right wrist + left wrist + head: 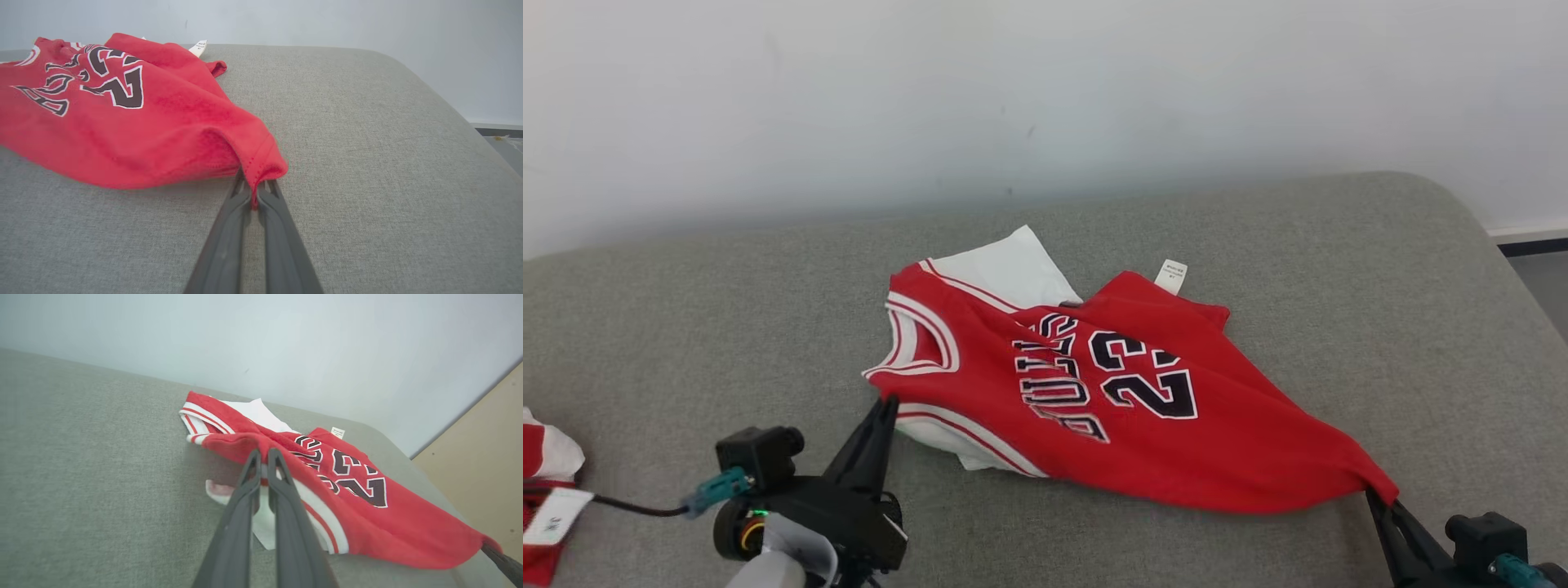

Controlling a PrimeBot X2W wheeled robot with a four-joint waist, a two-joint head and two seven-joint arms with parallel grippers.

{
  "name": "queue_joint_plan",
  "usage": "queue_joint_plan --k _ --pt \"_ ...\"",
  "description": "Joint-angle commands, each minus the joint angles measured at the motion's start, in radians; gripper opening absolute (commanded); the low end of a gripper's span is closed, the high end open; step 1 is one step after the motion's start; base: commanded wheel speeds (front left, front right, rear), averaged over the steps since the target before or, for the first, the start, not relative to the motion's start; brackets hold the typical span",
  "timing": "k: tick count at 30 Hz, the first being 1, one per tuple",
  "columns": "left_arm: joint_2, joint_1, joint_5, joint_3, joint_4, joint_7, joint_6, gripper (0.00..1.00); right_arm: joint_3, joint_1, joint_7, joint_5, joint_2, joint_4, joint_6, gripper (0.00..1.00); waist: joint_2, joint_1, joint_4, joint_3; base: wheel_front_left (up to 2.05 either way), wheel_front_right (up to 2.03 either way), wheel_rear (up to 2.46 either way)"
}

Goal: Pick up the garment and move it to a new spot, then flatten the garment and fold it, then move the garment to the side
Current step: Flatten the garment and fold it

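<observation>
1. Step in hand (my judgement): both ends are held, but the left grip is to be retaken before the garment (1225, 441) is lifted to a new spot or stretched flat. Nothing is folded yet.
2. Left gripper (888, 402): fingers pressed together on the white-trimmed armhole edge. The left wrist view shows trim pinched between them.
3. Right gripper (1376, 494): clamped on the hem corner at the lower right of the frame. In the right wrist view the red cloth bunches to a point just above the closed fingers.
4. Location: the garment lies mid-frame on the grey padded surface (1339, 269), running from centre left down to lower right. It is well apart from another red-and-white cloth (543, 465) at the lower left edge.
5. Appearance: a red sleeveless jersey with dark lettering and "23". It is crumpled and twisted, with the white inner side turned out at the upper left and under the armhole. A small white label (1170, 276) pokes up at the top.
6. Next move calls for: opening the left gripper and taking a fresh grip while the right keeps its hold. Uneven pull could slip the thin hem pinch.
</observation>
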Motion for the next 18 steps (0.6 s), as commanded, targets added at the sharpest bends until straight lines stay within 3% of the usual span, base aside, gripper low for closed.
queue_joint_plan --k 1,4,7,10,14,18 --pt "0.018 0.023 -0.015 0.014 -0.052 0.011 0.013 0.00 -0.008 0.011 -0.001 -0.008 -0.001 -0.010 0.001 0.00 0.0000 0.0000 0.004 -0.009 0.00 0.00 0.00" --pt "0.069 0.069 -0.052 0.046 -0.248 0.076 0.062 0.00 -0.032 0.020 -0.001 -0.026 -0.007 -0.039 0.001 0.00 0.0000 0.0000 -0.004 -0.008 0.00 0.00 0.00" --pt "0.122 0.105 -0.069 0.077 -0.439 0.154 0.140 0.00 -0.052 0.018 -0.001 -0.041 -0.011 -0.070 0.001 0.00 0.0000 0.0000 -0.018 -0.001 0.00 0.00 0.00" --pt "0.167 0.110 -0.063 0.092 -0.537 0.220 0.205 0.00 -0.055 -0.001 -0.001 -0.051 -0.012 -0.085 0.001 0.00 0.0000 0.0000 -0.031 0.012 0.00 0.00 0.00" --pt "0.170 0.035 -0.041 0.064 -0.454 0.276 0.212 0.00 -0.027 -0.039 -0.001 -0.061 0.001 -0.076 0.001 0.00 0.0000 0.0000 -0.049 0.043 0.00 0.00 0.00" --pt "0.132 -0.064 -0.013 -0.003 -0.224 0.298 0.150 0.00 0.025 -0.103 -0.001 -0.063 0.021 -0.044 0.001 0.00 0.0000 0.0000 -0.080 0.097 0.00 0.00 0.00"
